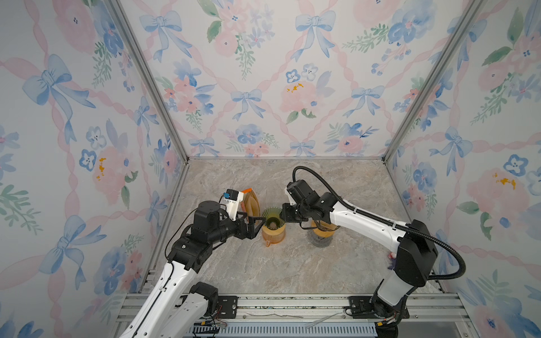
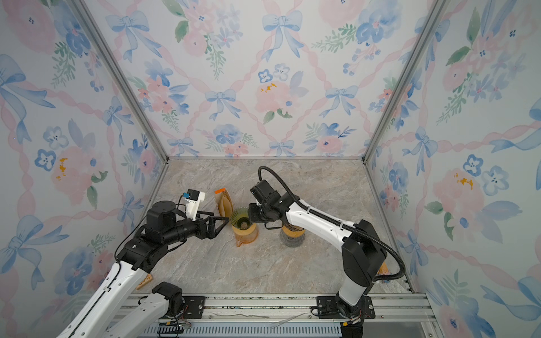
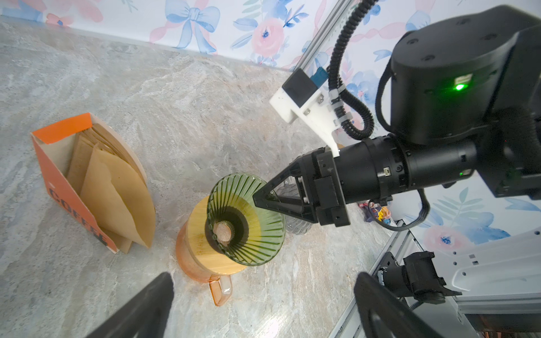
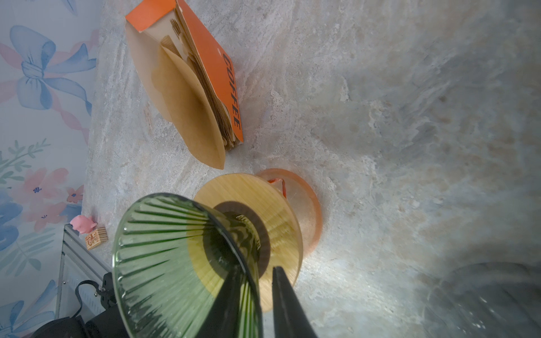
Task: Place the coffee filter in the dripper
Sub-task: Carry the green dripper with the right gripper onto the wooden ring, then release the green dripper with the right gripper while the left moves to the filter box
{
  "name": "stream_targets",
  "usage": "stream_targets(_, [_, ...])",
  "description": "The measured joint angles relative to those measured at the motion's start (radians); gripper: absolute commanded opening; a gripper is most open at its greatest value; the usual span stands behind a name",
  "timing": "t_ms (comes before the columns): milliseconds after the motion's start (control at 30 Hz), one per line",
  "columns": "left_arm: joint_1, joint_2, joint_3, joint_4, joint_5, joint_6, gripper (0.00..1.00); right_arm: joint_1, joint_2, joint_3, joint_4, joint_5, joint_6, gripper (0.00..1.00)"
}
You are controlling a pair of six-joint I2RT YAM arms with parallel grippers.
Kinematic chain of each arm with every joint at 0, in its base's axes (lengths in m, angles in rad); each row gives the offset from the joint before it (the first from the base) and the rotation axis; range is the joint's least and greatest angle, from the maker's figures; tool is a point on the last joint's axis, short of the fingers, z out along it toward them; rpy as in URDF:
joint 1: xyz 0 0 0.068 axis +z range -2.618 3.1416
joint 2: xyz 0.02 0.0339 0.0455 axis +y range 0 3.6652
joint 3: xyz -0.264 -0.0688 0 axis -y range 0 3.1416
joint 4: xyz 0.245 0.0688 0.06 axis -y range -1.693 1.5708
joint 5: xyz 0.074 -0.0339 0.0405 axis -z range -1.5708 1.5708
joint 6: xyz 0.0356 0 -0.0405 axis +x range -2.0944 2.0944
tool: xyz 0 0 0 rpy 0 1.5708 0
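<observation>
Green dripper (image 1: pixel 272 216) sits atop the amber carafe (image 1: pixel 273 235).

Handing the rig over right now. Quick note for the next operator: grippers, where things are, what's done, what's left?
Left gripper: open wide, empty, beside the dripper.
Right gripper: jaws slightly parted astride the dripper's rim, one finger inside, one outside. A gap shows, so it doesn't look like a firm grip.
Dripper: upright and empty on the wooden lid of the orange carafe.
Filters: in the open orange box beside the carafe, not touching it.
Done: dripper seated on the carafe.
Left: pull one filter and set it in the dripper.
</observation>
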Motion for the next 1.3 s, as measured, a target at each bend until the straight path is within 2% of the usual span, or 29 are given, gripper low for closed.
stream_targets(167, [0.000, -0.007, -0.054, 0.000, -0.011, -0.035, 0.98, 0.013, -0.113, -0.077, 0.014, 0.020, -0.030, 0.45])
stream_targets(367, [-0.006, -0.011, -0.069, -0.007, -0.050, -0.108, 0.98, 0.047, -0.358, -0.200, 0.041, 0.058, -0.085, 0.62])
stream_targets(500, [-0.022, -0.009, -0.066, -0.021, -0.108, -0.140, 0.93, 0.104, -0.518, -0.274, 0.040, 0.117, -0.111, 0.75])
stream_targets(600, [-0.025, 0.042, -0.038, -0.055, -0.153, -0.148, 0.89, 0.140, -0.626, -0.320, 0.018, 0.166, -0.122, 0.84])
stream_targets(700, [-0.027, 0.122, 0.012, -0.071, -0.212, -0.149, 0.86, 0.164, -0.725, -0.364, -0.010, 0.218, -0.125, 0.98])
stream_targets(800, [-0.027, 0.192, 0.061, -0.090, -0.277, -0.138, 0.81, 0.175, -0.816, -0.401, -0.045, 0.260, -0.118, 0.96])
stream_targets(900, [-0.027, 0.278, 0.133, -0.108, -0.340, -0.115, 0.80, 0.176, -0.881, -0.425, -0.079, 0.294, -0.116, 0.96])
stream_targets(1033, [-0.027, 0.383, 0.211, -0.108, -0.406, -0.080, 0.77, 0.176, -0.919, -0.436, -0.119, 0.323, -0.117, 0.96])
stream_targets(1300, [-0.026, 0.539, 0.304, -0.114, -0.484, -0.010, 0.65, 0.177, -0.962, -0.444, -0.176, 0.377, -0.135, 0.96])
